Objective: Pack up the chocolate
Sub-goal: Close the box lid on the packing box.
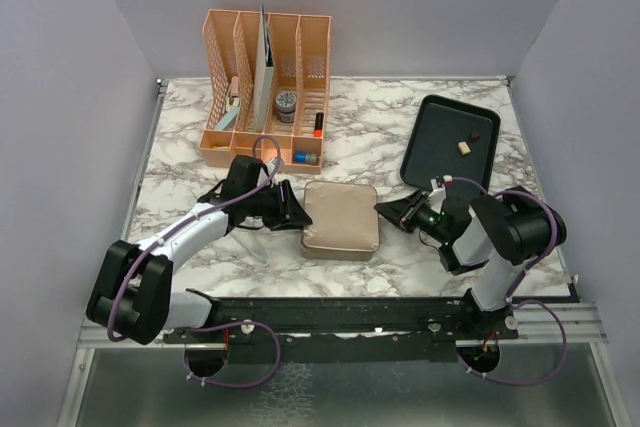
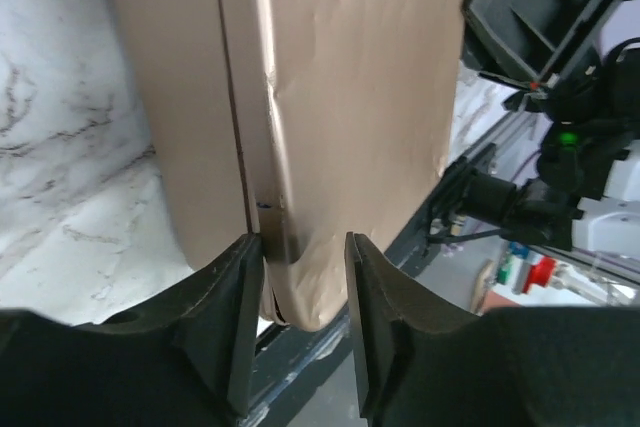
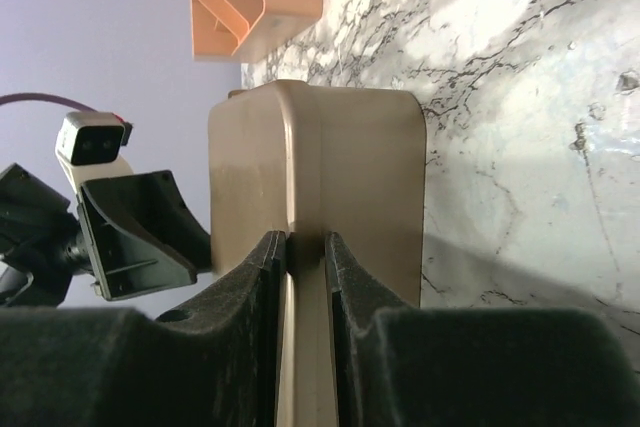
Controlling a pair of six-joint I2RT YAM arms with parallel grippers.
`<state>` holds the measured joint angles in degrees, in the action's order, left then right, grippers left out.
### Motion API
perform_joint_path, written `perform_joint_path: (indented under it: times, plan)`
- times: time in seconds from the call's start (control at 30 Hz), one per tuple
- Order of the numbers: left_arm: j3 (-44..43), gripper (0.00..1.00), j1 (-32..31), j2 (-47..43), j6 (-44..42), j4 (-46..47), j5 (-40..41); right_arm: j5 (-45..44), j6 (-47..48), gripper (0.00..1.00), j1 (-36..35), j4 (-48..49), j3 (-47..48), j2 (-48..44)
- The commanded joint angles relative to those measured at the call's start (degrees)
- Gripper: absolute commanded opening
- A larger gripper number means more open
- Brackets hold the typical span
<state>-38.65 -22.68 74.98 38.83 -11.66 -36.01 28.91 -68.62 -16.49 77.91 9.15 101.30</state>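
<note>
Marble table (image 1: 370,117), lilac walls. Gold tin (image 1: 340,219) sits at centre, lid on.

Left gripper (image 1: 297,209) is at the tin's left edge. In the wrist view its jaws straddle a corner of the lid, which fills the gap between them: pinching the tin.

Right gripper (image 1: 385,211) is at the tin's right edge. Its jaws are nearly together, with the tin's rim clamped between them.

Chocolate (image 1: 463,147): one cream piece and one dark piece lie close together on the black tray (image 1: 420,137), far right, well apart from the tin.

Orange organizer (image 1: 265,57) stands at the far left.
</note>
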Motion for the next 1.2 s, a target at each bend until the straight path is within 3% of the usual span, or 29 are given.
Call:
perform_joint_path:
  times: [0.0,0.13,0.3,0.53,0.7,0.97,1.17]
  plan:
    - [1.2,0.41,-0.4,-2.8,13.4,17.7,-10.3,-1.2,2.4,0.23,-0.6,-8.7,-2.3,1.7]
    - [2.9,0.35,-0.4,-3.8,22.0,26.6,-12.1,-1.4,2.5,0.23,-0.6,-8.5,-2.9,1.9]
    - [1.9,0.32,-0.4,-3.6,24.7,29.3,-11.1,-1.8,3.1,0.27,-0.6,-9.4,-2.9,0.9]
    - [1.1,0.45,-3.1,4.1,17.7,28.9,-8.4,-2.8,6.5,0.31,-1.3,-19.9,0.2,-6.1]
    - [-4.9,0.49,-7.5,8.0,9.0,21.4,-2.8,-3.2,8.3,0.33,-1.8,-26.0,1.9,-10.6]
    - [-9.6,0.53,-8.6,9.5,3.4,15.2,3.1,-2.4,7.8,0.34,-2.0,-25.2,1.0,-11.2]
    - [-11.0,0.55,-8.6,10.5,2.7,15.2,3.9,-1.3,8.2,0.42,-2.0,-27.8,1.6,-15.7]
